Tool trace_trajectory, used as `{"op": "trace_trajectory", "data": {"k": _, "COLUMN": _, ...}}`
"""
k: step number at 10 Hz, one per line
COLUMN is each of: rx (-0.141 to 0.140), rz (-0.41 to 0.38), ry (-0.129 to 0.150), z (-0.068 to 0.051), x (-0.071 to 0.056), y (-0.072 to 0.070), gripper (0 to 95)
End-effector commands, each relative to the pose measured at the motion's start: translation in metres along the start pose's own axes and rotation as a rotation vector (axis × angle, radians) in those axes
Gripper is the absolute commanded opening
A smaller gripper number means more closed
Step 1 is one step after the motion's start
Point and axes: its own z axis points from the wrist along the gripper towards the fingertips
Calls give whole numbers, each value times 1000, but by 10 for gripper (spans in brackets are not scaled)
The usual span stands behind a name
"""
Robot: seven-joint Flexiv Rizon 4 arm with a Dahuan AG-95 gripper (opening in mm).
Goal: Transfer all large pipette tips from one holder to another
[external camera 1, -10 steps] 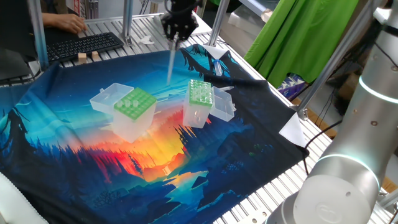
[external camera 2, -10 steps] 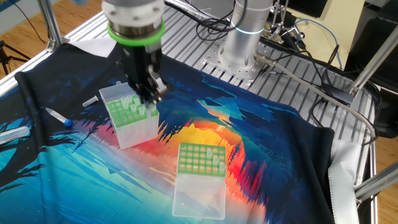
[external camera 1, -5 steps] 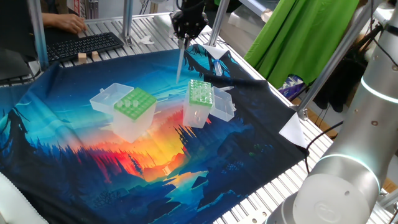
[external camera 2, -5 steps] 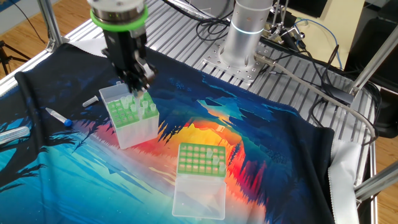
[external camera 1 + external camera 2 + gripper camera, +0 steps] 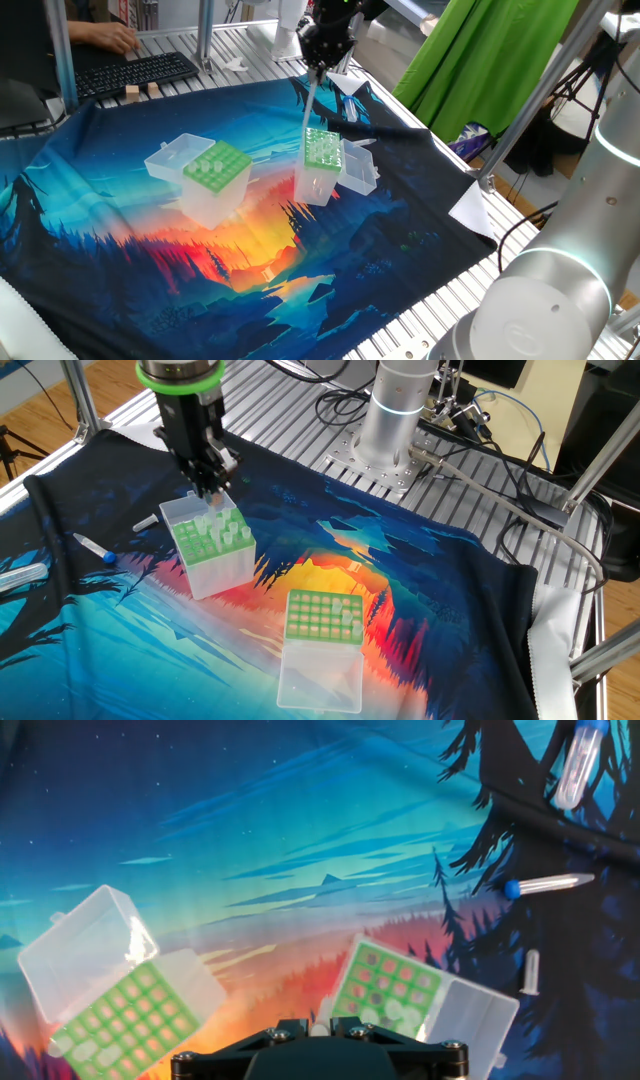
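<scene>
Over on the left of the printed cloth (image 5: 150, 270), seen from the one fixed view, stands the broad light-green rack (image 5: 216, 168), its clear lid (image 5: 178, 155) swung back out of the way so that the top plate is open from above. I'd take it for the holder being emptied. I can't tell from here how many tips are left in it.

Next along, high up, is the gripper (image 5: 322, 62). Its jaws are clamped on the thick end of one large pipette tip (image 5: 311, 95), which hangs straight down below the fingers, clear of everything, its thin end just above the narrow green rack (image 5: 322, 150). Holding it by the wide end leaves the point free to go into a hole, and keeping it plumb is what that needs.

The narrow rack itself has its lid (image 5: 358, 170) folded down flat on the right side, again to leave the top free. From the other fixed view, several whitish tips already stand proud of this rack (image 5: 212, 545), so I judge the job partly done, with this tip about to join them.

The arm reaches out over the table with the hand pointing straight down. From the other side the gripper (image 5: 212, 482) sits over the rack's far edge rather than its middle, so I'd expect a small lining-up before the descent.
</scene>
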Motion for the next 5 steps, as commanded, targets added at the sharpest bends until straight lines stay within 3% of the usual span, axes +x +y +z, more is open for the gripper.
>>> {"op": "trace_trajectory", "data": {"k": 1, "rx": -4, "rz": -18, "ry": -7, "z": 3, "x": 3, "y": -9, "gripper": 0}}
{"op": "trace_trajectory", "data": {"k": 5, "rx": -7, "rz": -28, "ry": -14, "z": 9, "x": 11, "y": -18, "gripper": 0}}
